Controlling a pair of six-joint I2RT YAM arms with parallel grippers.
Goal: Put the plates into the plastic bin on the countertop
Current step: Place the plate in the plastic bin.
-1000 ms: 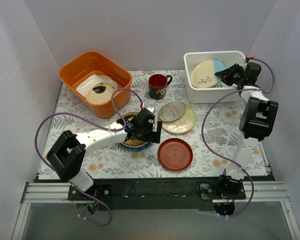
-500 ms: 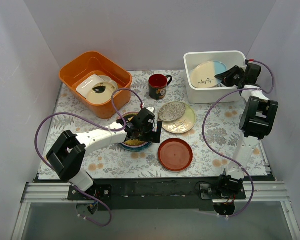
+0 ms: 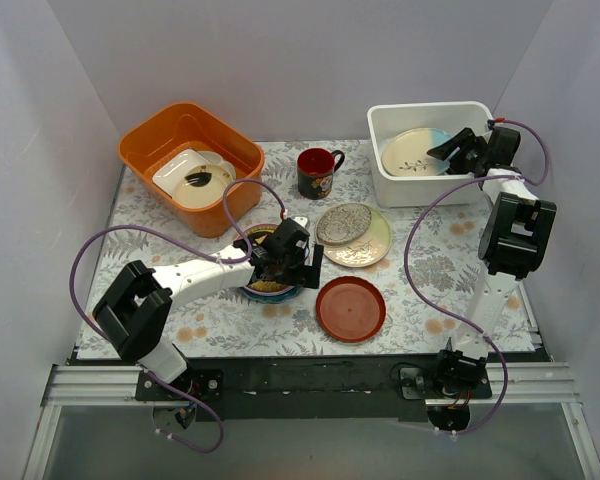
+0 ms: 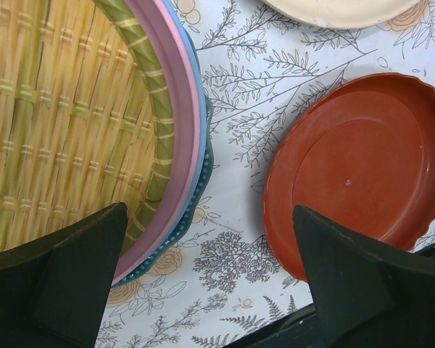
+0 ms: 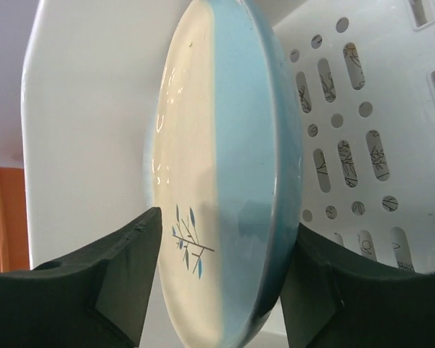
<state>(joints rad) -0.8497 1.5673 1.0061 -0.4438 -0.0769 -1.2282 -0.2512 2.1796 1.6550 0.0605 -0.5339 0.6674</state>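
Top view: one cream-and-blue plate (image 3: 410, 153) is inside the plastic bin (image 3: 420, 190); the stacked plates (image 3: 263, 289), the red-brown plate (image 3: 350, 308) and two more are left on the table (image 3: 210, 320).
Left wrist: left claw (image 4: 209, 210) wide open, empty, over the stacked plates.
Right wrist: right claw (image 5: 225, 225) straddles the cream-and-blue plate; grip unclear.

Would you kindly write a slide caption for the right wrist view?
Right jaws flank a cream-and-blue plate inside the slotted white plastic bin.

A: What do the robot's arms look like?
B: The left arm (image 3: 195, 272) and right arm (image 3: 515, 235) have white links between bulky black joints. A purple cable (image 3: 407, 262) loops off each. The left end effector (image 4: 209, 212) and right end effector (image 5: 221, 217) have matte black wedge-shaped fingers (image 4: 65, 283).
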